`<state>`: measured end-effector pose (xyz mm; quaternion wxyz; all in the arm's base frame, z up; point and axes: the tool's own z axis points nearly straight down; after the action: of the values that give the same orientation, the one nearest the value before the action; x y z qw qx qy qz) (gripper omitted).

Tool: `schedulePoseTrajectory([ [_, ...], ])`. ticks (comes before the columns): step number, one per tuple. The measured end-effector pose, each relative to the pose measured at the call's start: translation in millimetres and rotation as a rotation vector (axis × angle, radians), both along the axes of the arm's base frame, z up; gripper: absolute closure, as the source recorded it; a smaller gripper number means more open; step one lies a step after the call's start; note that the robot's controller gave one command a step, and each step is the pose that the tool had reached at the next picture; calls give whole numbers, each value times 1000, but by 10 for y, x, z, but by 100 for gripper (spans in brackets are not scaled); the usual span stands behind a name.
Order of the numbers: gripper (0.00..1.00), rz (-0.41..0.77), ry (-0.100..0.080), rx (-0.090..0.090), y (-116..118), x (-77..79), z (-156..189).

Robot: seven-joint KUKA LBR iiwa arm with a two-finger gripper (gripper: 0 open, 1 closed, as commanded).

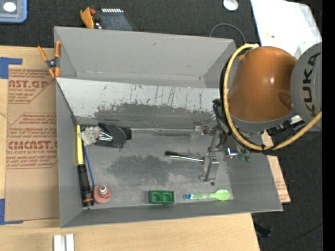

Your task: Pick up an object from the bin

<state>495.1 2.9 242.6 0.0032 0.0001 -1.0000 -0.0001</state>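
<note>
Low at the right end of the bin [141, 56] floor, gripper [211, 171] is down near the surface, with the orange wrist cover [261, 82] and cables above it. Jaw state: can't tell from this angle.

Closest item: thin silvery metal tool [183, 157], lying flat and roughly level across the view, just left of the jaws. Its right end runs up to the gripper tip. Can't tell whether it touches or sits between the jaws, so not calling it held.

Other items, relative to the jaws:
- green and blue stick [207, 195] with a pale green rounded end: just below the jaws in the view, along the near wall, apart from the gripper
- green block [161, 196]: below-left, just beside the stick's blue end
- pink round piece [101, 194]: far left, near wall
- black marker [84, 184], blue pen [89, 171], yellow pencil [79, 148]: far left, lined along the left wall, well apart from the jaws
- black lump [116, 134] with a whitish metal bit [89, 135] beside it: up-left, far corner, well apart

Floor between the silvery tool and the left-wall group is bare, scuffed metal.
</note>
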Motion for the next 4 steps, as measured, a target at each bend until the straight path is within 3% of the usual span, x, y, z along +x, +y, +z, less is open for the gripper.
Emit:
schedulePoseTrajectory([
  [1, 0, 0, -8, 0, 0, 15, 37],
  [2, 0, -6, -15, 0, -199, 375, -618],
  [3, 0, -225, -21, 2, -340, 752, -1601],
  [4, 0, -25, -18, 0, -397, 903, -1770],
])
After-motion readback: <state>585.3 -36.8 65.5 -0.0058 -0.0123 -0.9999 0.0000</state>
